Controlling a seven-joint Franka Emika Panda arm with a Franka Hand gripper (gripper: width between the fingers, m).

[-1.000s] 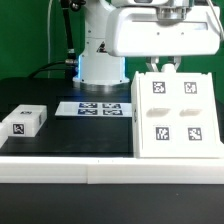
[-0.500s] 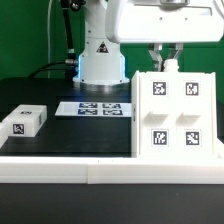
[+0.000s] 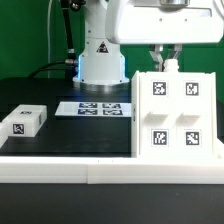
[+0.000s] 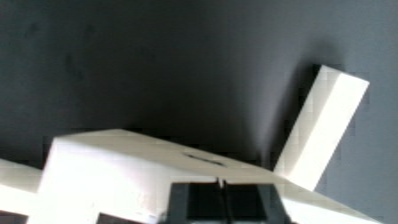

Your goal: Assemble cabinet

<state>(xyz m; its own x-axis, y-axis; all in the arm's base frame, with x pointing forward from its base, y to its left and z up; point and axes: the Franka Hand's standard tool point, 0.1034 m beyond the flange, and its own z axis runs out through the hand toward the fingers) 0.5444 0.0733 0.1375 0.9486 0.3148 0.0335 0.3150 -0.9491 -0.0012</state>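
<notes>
The cabinet [image 3: 175,115] stands on the black table [image 3: 70,140] at the exterior view's right, near the front edge, with its four-tagged face toward that camera. It has shifted slightly since a second ago but sits where it did half a second ago, and in the wrist view its white body [image 4: 134,160] and a slanted white panel [image 4: 320,130] show against the dark surface. The gripper [image 3: 166,62] is just above the cabinet's top edge, higher than a second ago and unchanged over the last half second, and its fingers are closed. The small white block [image 3: 24,121] and the marker board [image 3: 98,108] lie unmoved toward the exterior view's left.
</notes>
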